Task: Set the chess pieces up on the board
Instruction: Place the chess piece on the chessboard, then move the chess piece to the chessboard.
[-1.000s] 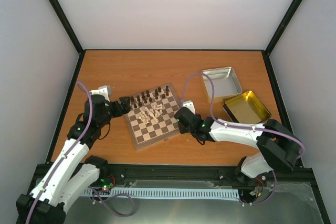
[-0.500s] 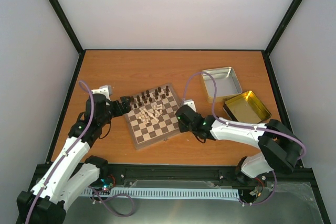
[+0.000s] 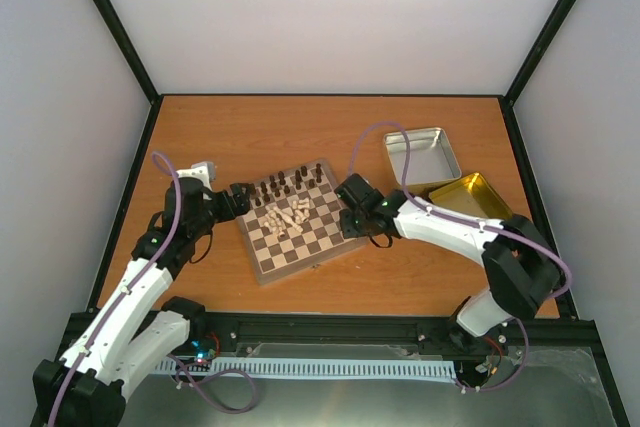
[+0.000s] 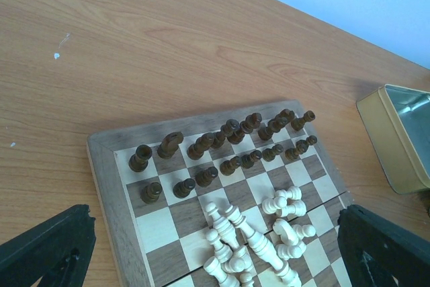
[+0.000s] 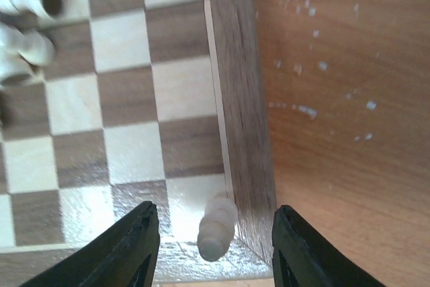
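The board (image 3: 300,237) lies in the middle of the table. Dark brown chessmen (image 4: 222,149) stand in two rows on its far side. Several cream chess pieces (image 4: 259,236) lie in a heap on the middle squares; they also show in the top view (image 3: 288,214). My left gripper (image 3: 240,197) is wide open at the board's left edge, with its fingers (image 4: 47,247) well above the board. My right gripper (image 3: 355,212) is open over the board's right edge. One blurred cream piece (image 5: 216,226) sits between its fingers (image 5: 127,247) on a corner square, touching neither.
A silver tin (image 3: 422,157) stands at the back right and also shows in the left wrist view (image 4: 400,136). A gold tin (image 3: 470,203) lies just in front of it, behind my right arm. Bare wood table (image 5: 336,132) lies right of the board's rim.
My right gripper has turned almost on the spot at the board's right edge, and the arm has swung with it. My left arm has barely moved.
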Controlling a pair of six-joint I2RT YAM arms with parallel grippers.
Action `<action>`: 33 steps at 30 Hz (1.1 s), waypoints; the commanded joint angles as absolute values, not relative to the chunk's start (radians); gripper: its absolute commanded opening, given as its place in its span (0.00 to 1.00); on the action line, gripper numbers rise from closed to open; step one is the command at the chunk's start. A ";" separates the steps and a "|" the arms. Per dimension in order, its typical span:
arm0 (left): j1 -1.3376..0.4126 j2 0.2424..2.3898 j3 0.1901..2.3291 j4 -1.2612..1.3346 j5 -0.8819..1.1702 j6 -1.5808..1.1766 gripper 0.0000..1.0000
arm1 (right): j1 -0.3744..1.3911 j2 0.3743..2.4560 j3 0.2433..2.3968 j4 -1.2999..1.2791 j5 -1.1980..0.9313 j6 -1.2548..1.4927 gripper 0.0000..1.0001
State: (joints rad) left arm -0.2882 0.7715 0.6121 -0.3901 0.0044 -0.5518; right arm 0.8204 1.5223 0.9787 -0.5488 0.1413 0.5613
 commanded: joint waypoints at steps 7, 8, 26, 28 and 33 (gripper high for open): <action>-0.291 0.775 0.626 -0.369 0.002 -0.542 1.00 | 0.821 1.614 1.004 -0.618 0.070 0.535 0.30; -0.291 0.776 0.626 -0.369 0.001 -0.542 1.00 | 0.821 1.619 1.007 -0.615 0.073 0.532 0.28; -0.291 0.775 0.622 -0.373 -0.002 -0.538 1.00 | 0.855 1.672 1.053 -0.605 0.092 0.484 0.17; -0.291 0.774 0.621 -0.373 0.000 -0.538 1.00 | 0.878 1.672 1.060 -0.599 0.078 0.475 0.17; -0.291 0.772 0.621 -0.374 0.001 -0.539 1.00 | 0.931 1.695 1.095 -0.592 0.054 0.470 0.17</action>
State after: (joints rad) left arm -0.2882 0.7753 0.6121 -0.3897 0.0036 -0.5518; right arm 0.8944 1.6703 1.0481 -0.6086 0.0704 0.4854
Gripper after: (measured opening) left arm 0.997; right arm 0.174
